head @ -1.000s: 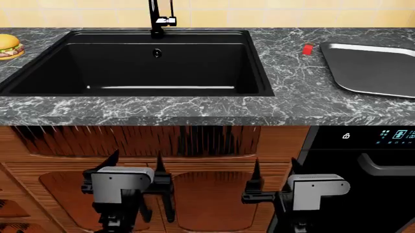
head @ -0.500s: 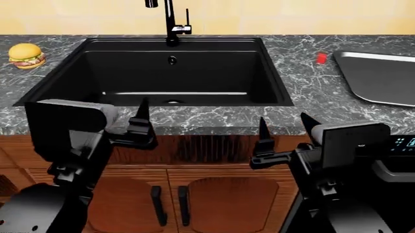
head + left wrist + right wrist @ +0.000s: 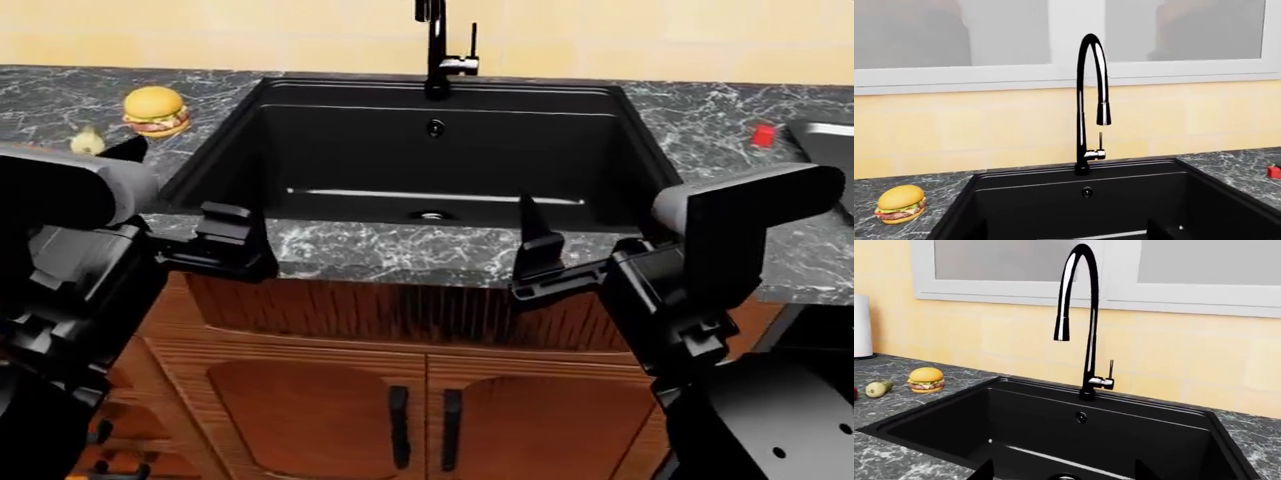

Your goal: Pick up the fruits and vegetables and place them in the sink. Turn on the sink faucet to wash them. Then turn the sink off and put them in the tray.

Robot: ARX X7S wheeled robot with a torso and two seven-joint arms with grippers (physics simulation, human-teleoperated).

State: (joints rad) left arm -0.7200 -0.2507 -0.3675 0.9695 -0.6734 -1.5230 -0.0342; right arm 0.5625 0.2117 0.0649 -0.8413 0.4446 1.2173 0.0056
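The biggest change is in the head view itself. The marble countertop (image 3: pixel 400 255) and the black sink (image 3: pixel 441 165) used to fill the upper part of the frame. They now sit nearer its centre, and the scene has slid to the right. The dark grey tray (image 3: pixel 834 135) is reduced to a corner at the right edge.

Both arms have come up. A second ago they hung low against the cabinet doors; now they are at counter height in front of the sink's near rim. The left gripper (image 3: pixel 184 198) shows its fingers spread wide and holds nothing. The right gripper (image 3: pixel 585 218) shows only one finger in the head view. Its wrist view shows two dark tips far apart at the bottom of the frame, so it looks open and empty too.

The sink faucet (image 3: pixel 435 55) stands at top centre with its lever upright, and no water shows.

The shift also brings more into sight at the upper left. The burger (image 3: pixel 155 110) now lies well inside the frame, and the pale squash (image 3: pixel 88 142) appears just left of it. The small red block (image 3: pixel 762 135) sits at the upper right.

I cannot make out the tomato with certainty. The right wrist view has only a sliver of red at its left edge, beside the squash.

Nothing has been picked up yet, and the left arm looks best placed for the squash.
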